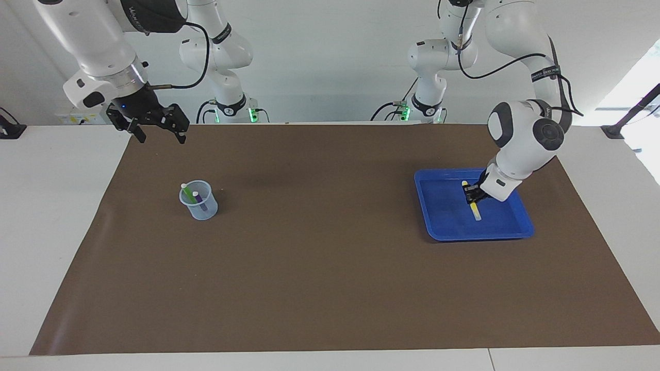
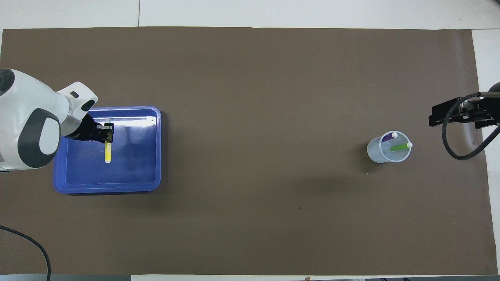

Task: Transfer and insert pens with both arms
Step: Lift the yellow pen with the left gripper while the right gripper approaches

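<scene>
We had two of three done: green pen (image 1: 188,194) and purple pen (image 1: 200,201) stood in the clear plastic cup (image 1: 199,200) near the right arm's end. Left hand (image 1: 473,194) was clamped on the yellow pen (image 1: 474,207) above the blue plastic tray (image 1: 444,223); handover and insertion left. Right hand (image 1: 158,131) waited with fingers apart above the desk (image 1: 62,216)

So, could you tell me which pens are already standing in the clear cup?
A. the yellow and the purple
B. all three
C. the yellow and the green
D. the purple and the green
D: the purple pen and the green pen stand in the clear cup, while the yellow pen is held above the blue tray with the left hand shut on it.
</scene>
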### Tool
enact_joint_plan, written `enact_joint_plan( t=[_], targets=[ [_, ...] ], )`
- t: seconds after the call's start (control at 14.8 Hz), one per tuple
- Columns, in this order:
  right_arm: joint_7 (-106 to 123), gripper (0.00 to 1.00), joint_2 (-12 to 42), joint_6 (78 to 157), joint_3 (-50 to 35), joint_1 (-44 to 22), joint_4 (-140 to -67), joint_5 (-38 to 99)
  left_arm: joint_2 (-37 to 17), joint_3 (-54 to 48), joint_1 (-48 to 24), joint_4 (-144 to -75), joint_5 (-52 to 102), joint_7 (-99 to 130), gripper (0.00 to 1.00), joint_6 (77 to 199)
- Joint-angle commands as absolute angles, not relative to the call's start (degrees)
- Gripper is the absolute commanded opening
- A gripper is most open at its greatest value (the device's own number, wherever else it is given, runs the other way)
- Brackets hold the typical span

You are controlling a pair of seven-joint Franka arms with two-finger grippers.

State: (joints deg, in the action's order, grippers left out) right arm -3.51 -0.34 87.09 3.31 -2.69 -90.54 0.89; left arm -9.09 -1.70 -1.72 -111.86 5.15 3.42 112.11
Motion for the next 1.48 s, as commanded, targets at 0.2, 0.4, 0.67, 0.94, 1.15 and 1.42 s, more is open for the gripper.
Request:
enact_joint_plan(
  t=[0.2, 0.4, 0.67, 0.94, 1.15, 1.42],
  targets=[
    [-4.0, 1.0, -0.5, 86.8, 3.0, -2.4, -90.8, 0.9, -6.5, -2.1, -1.3, -101.0, 18.9, 28.9, 0.0, 97.2],
    [-3.8, 1.0, -0.5, 87.0, 3.0, -2.6, -90.8, 1.1, -2.1, -2.2, -2.0, -102.0, 28.8, 48.8, 0.0, 95.7],
    [-4.2, 1.0, -0.8, 87.4, 0.5, -2.7, -90.5, 6.5, 0.3, -4.4, -2.7, -102.2, 38.2, 71.8, 0.0, 95.5],
    [-11.9, 1.0, -0.6, 91.4, -2.6, -2.7, -90.8, 18.8, 2.8, -7.6, -3.3, -106.9, 49.2, 82.2, 0.0, 100.0],
    [-17.5, 1.0, -0.6, 95.7, -6.1, -2.8, -91.2, 25.6, 5.2, -8.3, -9.1, -112.0, 54.4, 89.7, 0.0, 108.7],
    [-24.2, 1.0, -1.0, 103.0, -12.5, -2.8, -92.9, 29.7, 6.3, -8.3, -19.8, -116.4, 56.6, 102.2, 0.0, 126.3]
  ],
)
